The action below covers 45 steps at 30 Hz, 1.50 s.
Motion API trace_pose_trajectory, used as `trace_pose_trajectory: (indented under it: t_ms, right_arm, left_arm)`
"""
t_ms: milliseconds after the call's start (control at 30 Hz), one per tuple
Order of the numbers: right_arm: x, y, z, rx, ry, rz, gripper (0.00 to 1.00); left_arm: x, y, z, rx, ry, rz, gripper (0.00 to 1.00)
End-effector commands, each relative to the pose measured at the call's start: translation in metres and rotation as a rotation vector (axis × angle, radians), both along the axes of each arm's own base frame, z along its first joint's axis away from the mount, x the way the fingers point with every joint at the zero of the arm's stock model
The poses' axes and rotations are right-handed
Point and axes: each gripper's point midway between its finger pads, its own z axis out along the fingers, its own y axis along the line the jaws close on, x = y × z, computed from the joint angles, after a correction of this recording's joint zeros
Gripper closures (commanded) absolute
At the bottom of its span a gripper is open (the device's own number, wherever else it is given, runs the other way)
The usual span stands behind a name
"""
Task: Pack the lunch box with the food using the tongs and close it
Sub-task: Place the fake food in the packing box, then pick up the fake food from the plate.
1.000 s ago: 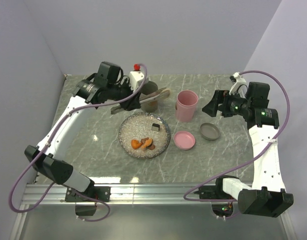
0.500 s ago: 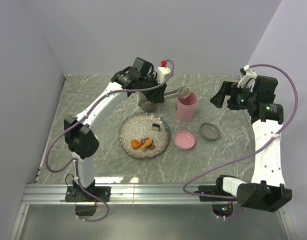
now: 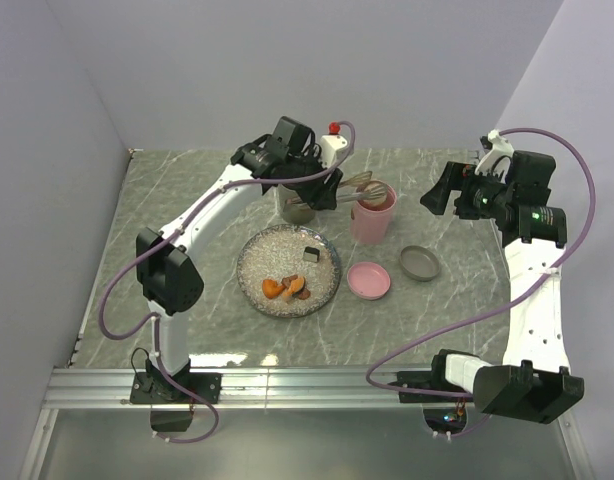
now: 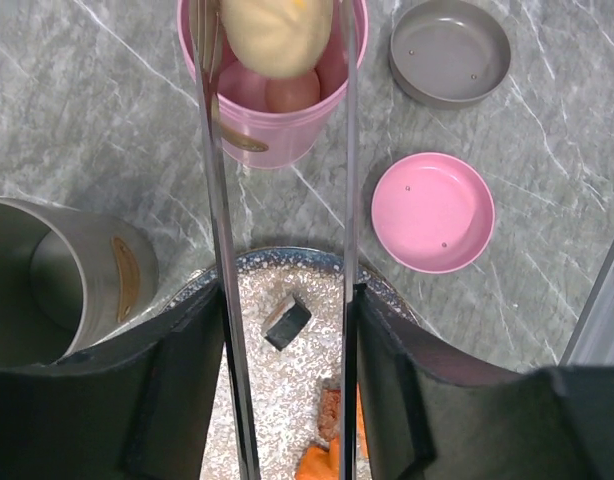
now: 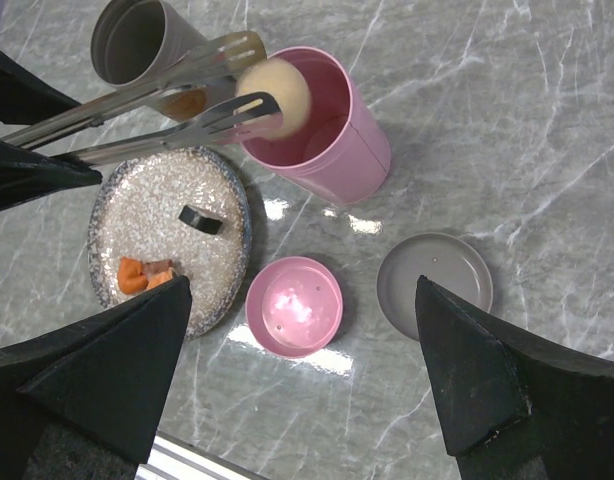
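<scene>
My left gripper (image 4: pixel 285 300) (image 3: pixel 322 185) is half open around the two arms of the metal tongs (image 4: pixel 219 250) (image 3: pixel 352 192). A beige ball (image 4: pixel 272 35) (image 5: pixel 277 95) sits between the tongs' tips, over the mouth of the pink lunch box cup (image 4: pixel 277 145) (image 3: pixel 372 220) (image 5: pixel 337 140). A pale pink egg (image 4: pixel 292 92) lies inside the cup. On the speckled plate (image 3: pixel 262 250) (image 4: pixel 247 400) lie a dark cube (image 4: pixel 287 320) (image 3: pixel 311 254) and orange chunks (image 3: pixel 284 288) (image 5: pixel 142 273). My right gripper (image 5: pixel 300 282) (image 3: pixel 437 190) hangs open high at the right, holding nothing.
A pink lid (image 3: pixel 369 280) (image 5: pixel 293 306) and a grey lid (image 3: pixel 419 263) (image 5: pixel 434 283) lie right of the plate. A grey cup (image 3: pixel 297 205) (image 4: pixel 67 280) stands just left of the pink one, under the left arm.
The left arm swung right from over the grey cup, bringing the tongs and ball over the pink cup. The tongs' arms now stand wider apart. The right arm rose slightly, then held.
</scene>
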Motion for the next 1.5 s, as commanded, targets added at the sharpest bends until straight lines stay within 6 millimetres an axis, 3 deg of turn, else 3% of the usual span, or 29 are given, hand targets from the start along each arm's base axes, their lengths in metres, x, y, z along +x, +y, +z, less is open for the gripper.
trace_pose_trajectory:
  t_ms: [0, 100, 233, 333, 533, 567, 600, 700, 767, 800, 900, 1033, 1467]
  right_arm:
    - [0.006, -0.003, 0.01, 0.0, -0.044, -0.005, 0.0]
    - [0.006, -0.002, 0.009, 0.004, -0.039, -0.004, 0.0]
    - [0.006, -0.002, 0.011, 0.001, -0.041, -0.004, 0.0]
    - [0.005, -0.003, 0.014, -0.005, -0.044, -0.002, 0.0]
    - [0.003, 0.0, 0.013, 0.002, -0.048, 0.006, 0.0]
    - [0.002, 0.0, 0.013, 0.004, -0.05, 0.004, 0.0]
    - [0.002, -0.001, 0.012, 0.005, -0.045, 0.003, 0.0]
    - [0.001, 0.0, 0.014, 0.002, -0.05, 0.006, 0.0]
    - [0.001, 0.0, 0.014, 0.002, -0.05, 0.007, 0.0]
    - [0.0, 0.0, 0.014, 0.002, -0.049, 0.007, 0.0]
    - [0.001, 0.001, 0.015, 0.006, -0.05, 0.01, 0.0]
    - [-0.001, 0.0, 0.017, 0.002, -0.056, 0.007, 0.0]
    - [0.0, -0.002, 0.009, -0.002, -0.037, 0.001, 0.0]
  left_arm:
    - [0.008, -0.009, 0.03, -0.059, -0.071, 0.004, 0.43]
    - [0.008, -0.01, 0.036, -0.069, -0.073, 0.004, 0.38]
    - [0.006, -0.007, 0.044, -0.076, -0.077, 0.008, 0.39]
    - [-0.007, 0.002, 0.049, -0.068, -0.071, 0.0, 0.4]
    - [-0.054, 0.048, 0.046, -0.014, -0.05, 0.007, 0.36]
    - [-0.062, 0.058, 0.054, -0.023, -0.06, 0.021, 0.36]
    - [-0.07, 0.067, 0.037, 0.003, -0.015, 0.029, 0.36]
    - [-0.09, 0.09, 0.02, 0.04, 0.017, 0.061, 0.37]
    - [-0.101, 0.101, 0.02, 0.031, 0.011, 0.078, 0.37]
    - [-0.107, 0.108, 0.003, 0.06, 0.04, 0.087, 0.36]
    - [-0.116, 0.121, -0.018, 0.097, 0.061, 0.113, 0.37]
    - [-0.112, 0.134, -0.035, 0.143, 0.074, 0.174, 0.36]
    - [-0.107, 0.138, -0.07, 0.206, 0.126, 0.206, 0.33]
